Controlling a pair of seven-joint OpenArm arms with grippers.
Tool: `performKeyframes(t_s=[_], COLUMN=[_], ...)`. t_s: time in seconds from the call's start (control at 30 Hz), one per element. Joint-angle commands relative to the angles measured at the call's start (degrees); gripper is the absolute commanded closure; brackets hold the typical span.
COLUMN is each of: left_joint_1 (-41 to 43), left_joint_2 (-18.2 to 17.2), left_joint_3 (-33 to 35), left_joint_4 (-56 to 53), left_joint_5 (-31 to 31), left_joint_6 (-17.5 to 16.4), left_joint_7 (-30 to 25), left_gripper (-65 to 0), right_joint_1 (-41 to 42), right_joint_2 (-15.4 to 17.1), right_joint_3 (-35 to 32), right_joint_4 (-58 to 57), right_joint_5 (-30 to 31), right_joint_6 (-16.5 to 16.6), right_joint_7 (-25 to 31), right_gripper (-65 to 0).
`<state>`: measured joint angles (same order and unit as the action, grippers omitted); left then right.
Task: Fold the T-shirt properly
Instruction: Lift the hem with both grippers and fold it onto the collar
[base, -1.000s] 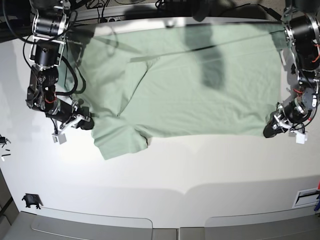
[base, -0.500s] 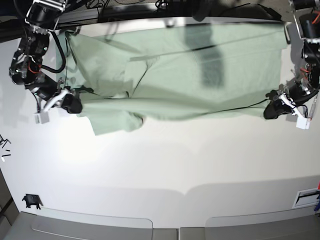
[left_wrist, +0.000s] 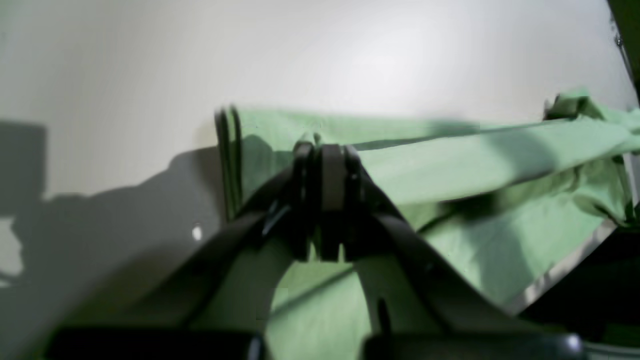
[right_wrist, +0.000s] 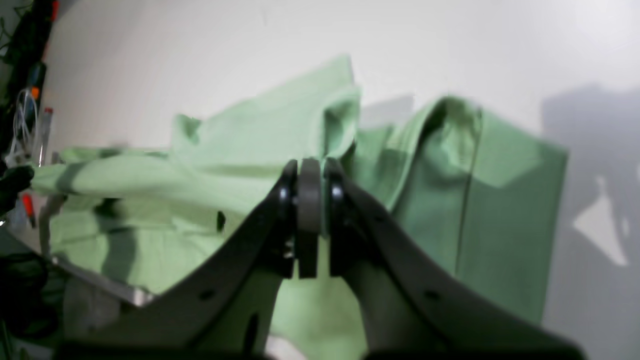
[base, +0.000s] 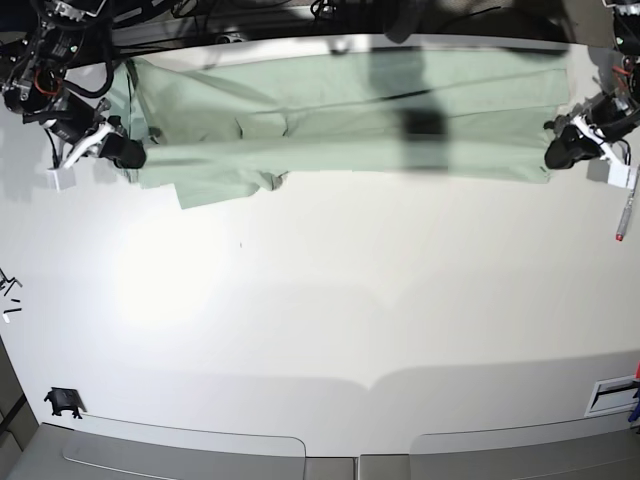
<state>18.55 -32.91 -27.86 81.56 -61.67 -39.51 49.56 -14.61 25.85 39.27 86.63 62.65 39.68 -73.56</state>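
Note:
The pale mint-green T-shirt (base: 340, 120) lies stretched as a wide band across the far part of the white table, its near edge lifted and doubled back. My left gripper (base: 553, 157) is shut on the shirt's edge at the base view's right end; in the left wrist view the left gripper (left_wrist: 325, 152) pinches green cloth (left_wrist: 450, 165). My right gripper (base: 133, 157) is shut on the shirt's left end, where a sleeve (base: 215, 182) hangs toward me. The right wrist view shows the right gripper (right_wrist: 309, 167) closed on bunched fabric (right_wrist: 280, 135).
The white table (base: 330, 300) spreads out in front of the shirt. Small dark bits lie at the left edge (base: 8, 295) and a black clip (base: 62, 403) near the front left. A pen-like item (base: 627, 215) lies at the right edge. Dark equipment lines the far side.
Both grippers have moved away toward the far side of the table, carrying the shirt's near edge with them. The shirt has narrowed into a thinner band.

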Motion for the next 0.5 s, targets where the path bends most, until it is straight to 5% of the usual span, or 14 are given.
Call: performKeyframes(t_s=[0.0, 0.2, 0.23, 0.3, 0.47], left_joint_1=[0.2, 0.4, 0.4, 0.3, 0.3], left_joint_2=[-1.2, -1.3, -1.3, -1.5, -1.6], left_joint_3=[-0.6, -0.6, -0.6, -1.0, -11.6], left_joint_4=[1.0, 0.9, 0.9, 1.3, 8.2], left_joint_5=[-1.4, -1.4, -1.5, -2.1, -2.5], left_joint_6=[-0.5, -0.5, -0.5, -0.5, -0.5], left_joint_7=[-1.2, -1.2, -1.2, -1.2, -1.7], left_gripper=[0.0, 0.0, -3.6, -21.0, -23.7], right_joint_1=[-0.2, -0.8, -0.8, -0.8, 1.1], right_joint_2=[1.3, 1.3, 1.3, 1.5, 2.8], right_joint_3=[0.5, 0.5, 0.5, 0.5, 3.6], right_joint_4=[0.9, 0.9, 0.9, 0.9, 6.1], right_joint_5=[1.1, 1.2, 2.1, 5.2, 13.0], right_joint_6=[0.3, 0.3, 0.3, 0.3, 0.3], right_joint_7=[1.1, 0.8, 0.5, 0.5, 0.1], right_gripper=[0.0, -1.3, -12.4, -29.2, -30.8])
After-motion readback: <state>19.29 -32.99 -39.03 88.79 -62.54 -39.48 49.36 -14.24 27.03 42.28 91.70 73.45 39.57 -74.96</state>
